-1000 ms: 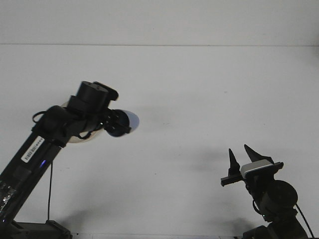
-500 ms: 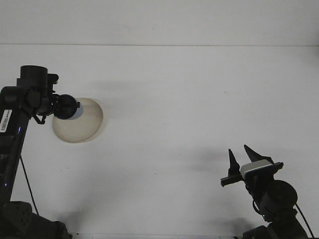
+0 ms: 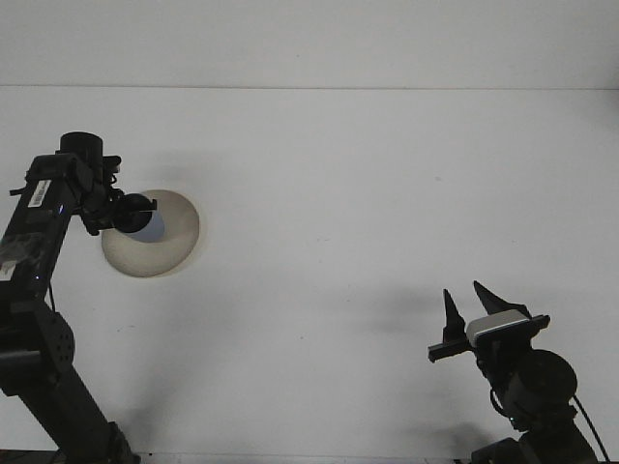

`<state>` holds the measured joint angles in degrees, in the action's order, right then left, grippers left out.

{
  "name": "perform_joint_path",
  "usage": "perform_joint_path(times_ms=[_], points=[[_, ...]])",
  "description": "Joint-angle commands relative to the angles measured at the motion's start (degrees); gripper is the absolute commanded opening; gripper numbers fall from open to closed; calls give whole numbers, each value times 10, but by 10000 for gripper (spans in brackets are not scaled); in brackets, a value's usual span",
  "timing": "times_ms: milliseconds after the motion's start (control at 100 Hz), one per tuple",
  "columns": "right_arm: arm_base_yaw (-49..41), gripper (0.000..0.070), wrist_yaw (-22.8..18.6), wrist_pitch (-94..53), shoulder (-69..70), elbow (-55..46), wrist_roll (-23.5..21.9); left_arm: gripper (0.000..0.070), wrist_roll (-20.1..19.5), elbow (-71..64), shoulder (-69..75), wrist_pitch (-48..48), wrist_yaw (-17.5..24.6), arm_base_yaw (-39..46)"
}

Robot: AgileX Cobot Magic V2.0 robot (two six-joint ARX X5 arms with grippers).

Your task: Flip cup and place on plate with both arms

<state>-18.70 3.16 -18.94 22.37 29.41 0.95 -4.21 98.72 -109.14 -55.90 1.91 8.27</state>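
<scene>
Now you swung left gripper (image 3: pixel 135 215) back over plate (image 3: pixel 179 237), cup (image 3: pixel 150 225) clamped in it; right gripper (image 3: pixel 466 304) sat idle, fingers spread. Release looked next.

The left gripper (image 3: pixel 138 213) holds a pale blue cup (image 3: pixel 150 225) over the plate (image 3: pixel 164 246). The right gripper (image 3: pixel 466 307) hangs well apart, fingers (image 3: pixel 450 311) spread and pointing up.

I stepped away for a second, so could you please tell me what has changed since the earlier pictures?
The left claw swung left, carrying the bluish cup from beyond the plate's right edge to above the plate, which had been mostly hidden and now shows. The right claw stayed put, open and empty.
</scene>
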Motion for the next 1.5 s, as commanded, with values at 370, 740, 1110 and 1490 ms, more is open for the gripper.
perform_joint_path(times_ms=[370,740,1110,1490], points=[[-1,333,0,4,2,2,-5,480,2,40,35,35,35,4],[0,333,34,0,2,2,-9,457,23,48,286,31,45,4],[0,131,64,28,-2,-21,-45,28,-2,-301,581,209,56,-32],[0,0,94,135,-10,-32,-61,12,28,-728,894,560,35,-35]])
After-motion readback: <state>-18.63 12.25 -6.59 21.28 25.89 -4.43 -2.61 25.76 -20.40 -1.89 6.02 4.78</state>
